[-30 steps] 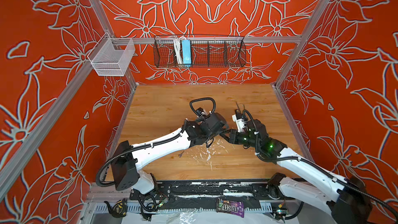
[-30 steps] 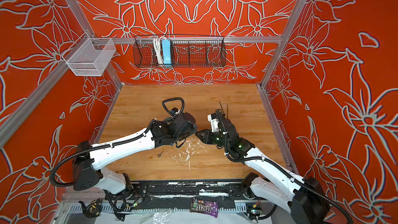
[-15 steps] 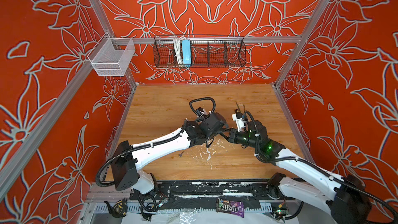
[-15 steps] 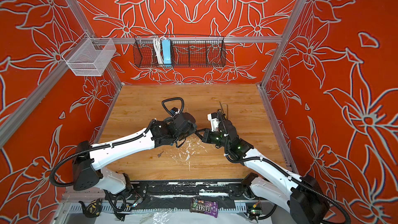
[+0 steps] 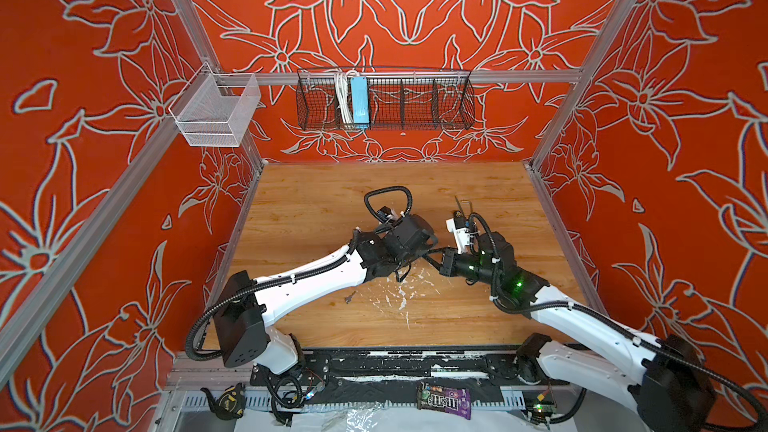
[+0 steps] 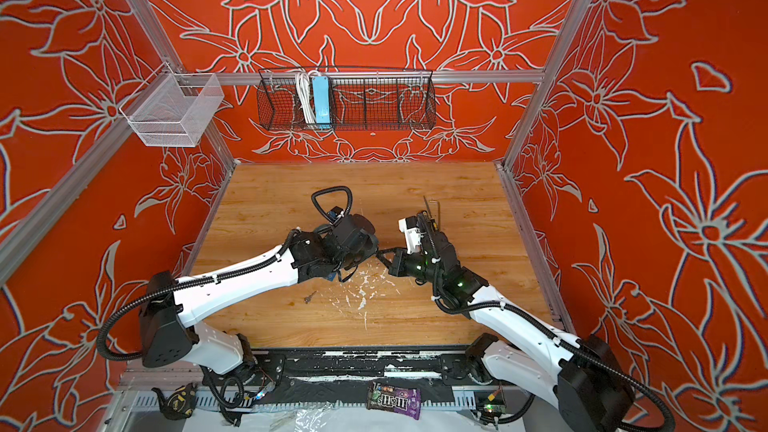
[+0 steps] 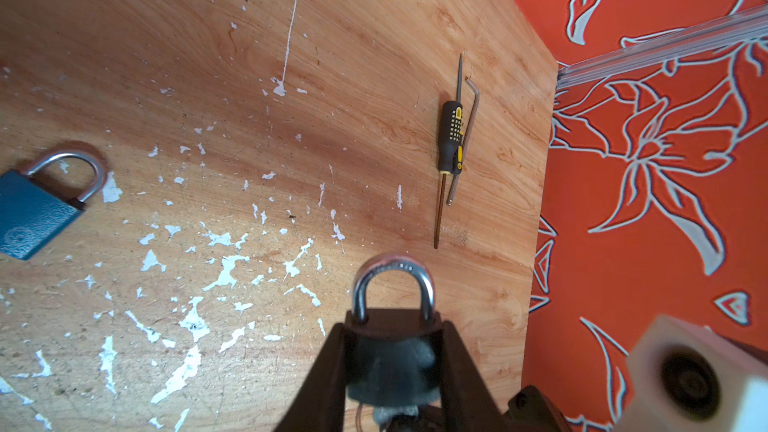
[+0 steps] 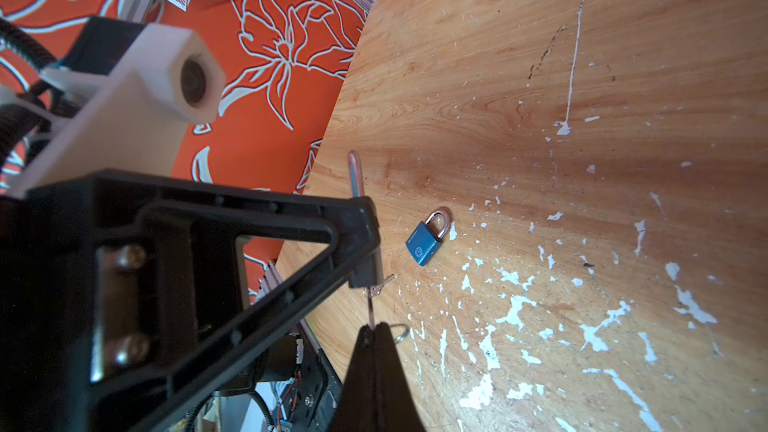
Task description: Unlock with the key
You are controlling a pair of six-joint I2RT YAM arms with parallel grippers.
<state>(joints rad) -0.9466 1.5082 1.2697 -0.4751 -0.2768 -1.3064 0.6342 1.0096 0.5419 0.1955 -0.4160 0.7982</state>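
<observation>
Purple candy packet (image 5: 444, 401) printed "m&m's" is lying at the front in both top views, while above the counter (image 5: 311, 209) the right gripper (image 5: 432, 259) is meeting the left gripper (image 5: 419, 256), its jaws having closed since a second ago. Seen from the left wrist, the left gripper (image 7: 392, 326) is clamping a black padlock (image 7: 390, 351) by its body. Seen from the right wrist, the right gripper (image 8: 376, 329) is pinching the key (image 8: 369, 309) tight, blade running up to that lock's base, a blue padlock (image 8: 424, 245) lying beyond.
</observation>
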